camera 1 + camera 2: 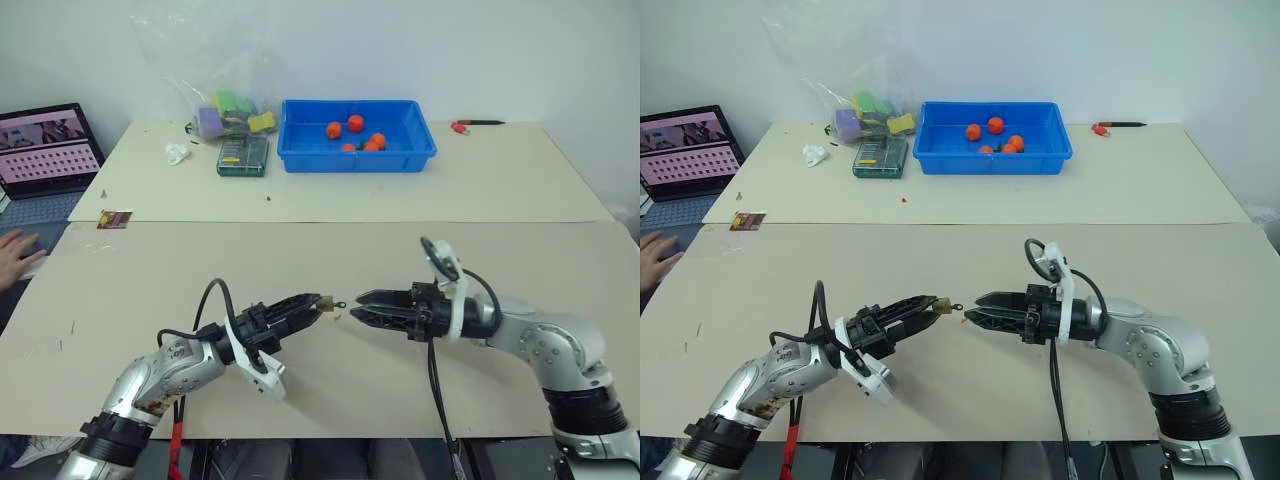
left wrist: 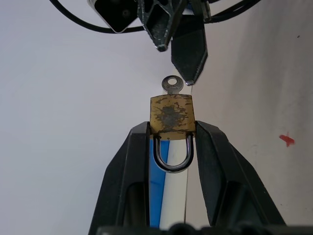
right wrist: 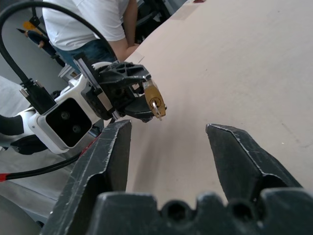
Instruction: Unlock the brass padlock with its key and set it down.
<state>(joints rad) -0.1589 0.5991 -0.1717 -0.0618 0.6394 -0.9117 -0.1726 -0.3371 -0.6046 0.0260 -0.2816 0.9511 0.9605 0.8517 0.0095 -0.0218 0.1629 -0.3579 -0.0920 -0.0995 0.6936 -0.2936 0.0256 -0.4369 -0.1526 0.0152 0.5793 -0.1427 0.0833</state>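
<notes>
The brass padlock point(image 2: 171, 113) is pinched by its body between the black fingers of my left gripper point(image 2: 172, 128), held above the table with its silver shackle point(image 2: 173, 155) pointing back toward the wrist. The small silvery key point(image 2: 171, 84) sticks out of the lock's far end. In the head views the padlock point(image 1: 326, 305) sits at the tip of my left gripper point(image 1: 318, 302), near the table's front middle. My right gripper point(image 1: 360, 303) faces it from the right, a short gap from the key point(image 1: 340, 304). Its fingers point(image 3: 110, 147) stand apart with nothing between them.
A blue bin point(image 1: 300, 150) holding orange items stands at the back, with a green box point(image 1: 243, 155) and a plastic bag point(image 1: 232, 115) to its left. A laptop point(image 1: 45, 150) and a person's hand point(image 1: 15, 255) are at far left. A red speck point(image 1: 337, 317) lies under the grippers.
</notes>
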